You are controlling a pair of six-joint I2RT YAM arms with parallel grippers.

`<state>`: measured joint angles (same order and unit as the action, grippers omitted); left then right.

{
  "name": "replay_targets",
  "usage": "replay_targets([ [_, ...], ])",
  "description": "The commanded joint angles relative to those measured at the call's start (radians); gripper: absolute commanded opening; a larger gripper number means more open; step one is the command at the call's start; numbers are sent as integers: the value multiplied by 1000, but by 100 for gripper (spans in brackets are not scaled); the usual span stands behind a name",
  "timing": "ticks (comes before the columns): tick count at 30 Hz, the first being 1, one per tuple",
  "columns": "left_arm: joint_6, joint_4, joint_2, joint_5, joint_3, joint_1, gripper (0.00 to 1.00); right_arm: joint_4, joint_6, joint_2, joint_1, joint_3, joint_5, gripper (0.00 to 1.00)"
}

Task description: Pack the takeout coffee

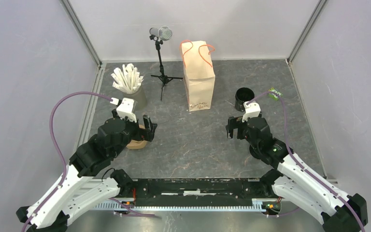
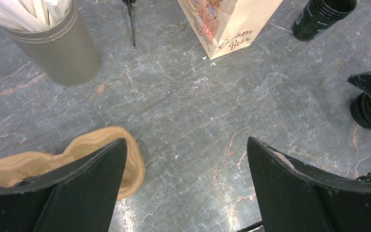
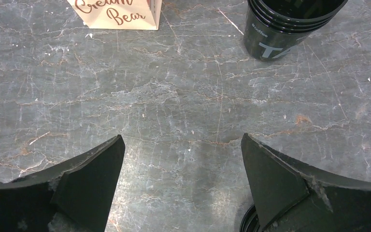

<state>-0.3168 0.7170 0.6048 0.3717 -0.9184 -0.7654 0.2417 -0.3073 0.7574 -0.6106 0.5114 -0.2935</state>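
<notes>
Opening step, by my reading: nothing is grasped. Left claw and right claw both hang spread, empty. The black cup stands lidless on the surface, right of the paper bag. Next calls for the right claw reaching it.

You are working in an enclosed robot test cell, a laboratory setting. Plain pale wall panels held in metal corner posts box in a grey stone-patterned table. The left arm and the right arm are bolted to a black base rail at its near edge. A microphone on a tripod stands at the back.
</notes>
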Motion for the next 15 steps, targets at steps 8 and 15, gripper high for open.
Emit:
replay_targets([
  [8, 0, -13, -5, 0, 8, -1, 100, -145, 29, 108, 1, 64, -277, 98],
  [15, -5, -13, 5, -36, 11, -1, 100, -200, 183, 385, 57, 277, -383, 87],
])
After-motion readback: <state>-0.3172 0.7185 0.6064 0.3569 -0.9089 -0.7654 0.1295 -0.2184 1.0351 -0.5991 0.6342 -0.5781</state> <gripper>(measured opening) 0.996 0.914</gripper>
